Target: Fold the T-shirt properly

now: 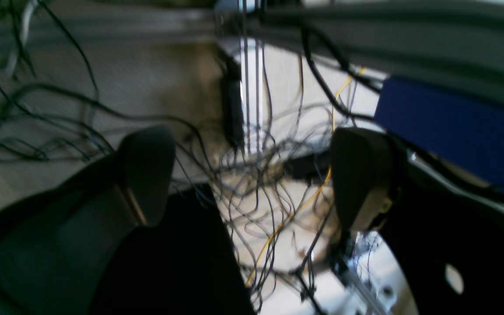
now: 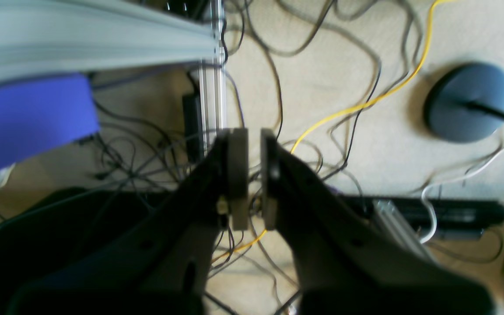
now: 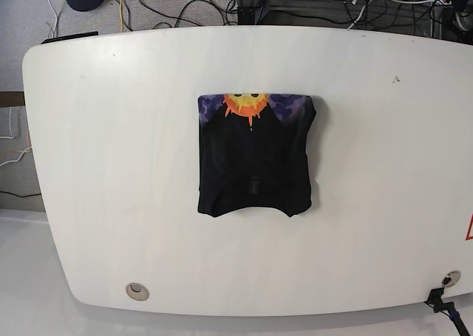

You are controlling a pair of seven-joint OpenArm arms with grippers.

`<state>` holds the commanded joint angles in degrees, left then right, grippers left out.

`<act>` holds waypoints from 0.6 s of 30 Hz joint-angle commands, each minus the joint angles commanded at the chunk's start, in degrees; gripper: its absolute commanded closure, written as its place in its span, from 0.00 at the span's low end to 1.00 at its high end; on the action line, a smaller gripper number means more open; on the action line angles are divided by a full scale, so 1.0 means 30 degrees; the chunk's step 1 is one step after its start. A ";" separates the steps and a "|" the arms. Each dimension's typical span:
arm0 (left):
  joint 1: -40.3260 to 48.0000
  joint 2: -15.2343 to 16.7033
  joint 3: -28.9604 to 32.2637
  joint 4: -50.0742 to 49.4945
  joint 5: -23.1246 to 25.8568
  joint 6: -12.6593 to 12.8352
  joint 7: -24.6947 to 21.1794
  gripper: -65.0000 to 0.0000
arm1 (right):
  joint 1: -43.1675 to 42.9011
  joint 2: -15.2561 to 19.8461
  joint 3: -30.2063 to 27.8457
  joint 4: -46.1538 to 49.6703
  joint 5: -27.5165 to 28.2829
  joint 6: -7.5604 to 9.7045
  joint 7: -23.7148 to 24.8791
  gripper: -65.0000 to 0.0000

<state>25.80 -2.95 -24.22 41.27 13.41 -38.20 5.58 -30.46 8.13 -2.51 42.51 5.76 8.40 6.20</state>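
The black T-shirt [image 3: 255, 159] lies folded into a rough rectangle at the middle of the white table [image 3: 111, 166]. Its orange-yellow sun print [image 3: 247, 103] on a purple band shows along the far edge. Neither arm appears in the base view. My left gripper [image 1: 252, 148] is open wide and empty, hanging over the floor beside the table. My right gripper [image 2: 254, 135] has its pads almost together with a thin slit between them, and it holds nothing. It is also over the floor. The shirt does not show in either wrist view.
Tangled black cables [image 1: 260, 188] and a yellow cable [image 2: 365, 103] cover the floor under both grippers. The table's edge [image 2: 81, 39] and a blue panel [image 1: 453, 122] are close by. A round dark stand base [image 2: 468, 103] sits on the floor.
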 joint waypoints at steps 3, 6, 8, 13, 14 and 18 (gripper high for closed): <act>-0.0938 -0.0029 0.0762 -0.2081 0.0645 0.1905 0.0000 0.19 | 0.1201 0.0000 0.0000 -0.1729 0.0000 0.0029 0.0000 0.93; -0.2403 -0.0176 0.1260 -0.4278 0.0645 0.3868 0.0000 0.19 | 0.2051 0.0000 0.0000 -0.2842 0.0000 0.0029 0.0000 0.93; -0.3077 -0.0440 0.1758 -0.5451 0.0645 0.5040 0.0000 0.19 | 0.2784 0.0000 0.0000 -0.3897 0.0000 0.0029 0.0000 0.93; -0.4249 -0.0410 0.2462 -0.6593 0.0674 0.7853 0.0000 0.19 | 0.4571 -0.0410 0.0059 -0.6769 -0.0088 0.0029 0.0000 0.93; -0.4308 -0.0381 0.2491 -0.6828 0.0674 0.8205 0.0000 0.19 | 0.4864 -0.0469 0.0059 -0.7150 -0.0088 0.0029 0.0000 0.93; -0.5480 -0.0381 0.2491 -0.8469 0.0645 0.8996 0.0000 0.19 | 0.5509 -0.0527 0.0059 -0.7853 -0.0029 0.0029 0.0000 0.93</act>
<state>9.36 -4.09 -16.75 15.87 15.34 -11.21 5.58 -13.93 6.55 -2.33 18.95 5.67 8.48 6.20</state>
